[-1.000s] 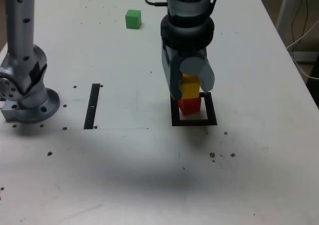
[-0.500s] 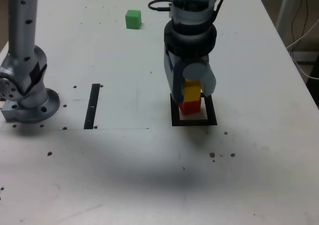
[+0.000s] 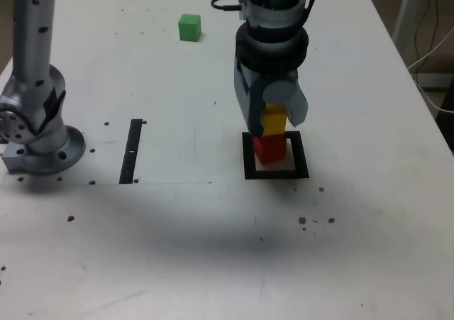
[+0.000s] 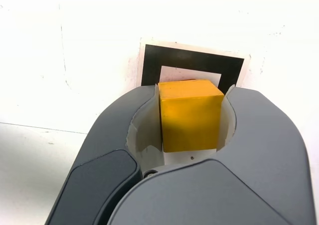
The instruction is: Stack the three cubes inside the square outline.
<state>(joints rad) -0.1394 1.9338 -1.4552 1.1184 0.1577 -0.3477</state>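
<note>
The yellow cube (image 3: pixel 274 121) now rests on the red cube (image 3: pixel 269 149) inside the square outline (image 3: pixel 248 171); the hand (image 3: pixel 273 114) has shifted slightly, jaws loosely around it, grip uncertain. The green cube (image 3: pixel 189 27) remains.

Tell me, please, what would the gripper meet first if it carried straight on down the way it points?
The yellow cube, which sits between the gripper's jaws atop the red cube. Contact with the jaws is unclear.

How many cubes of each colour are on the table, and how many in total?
Red cube: 1
Yellow cube: 1
Green cube: 1
Total: 3
</note>
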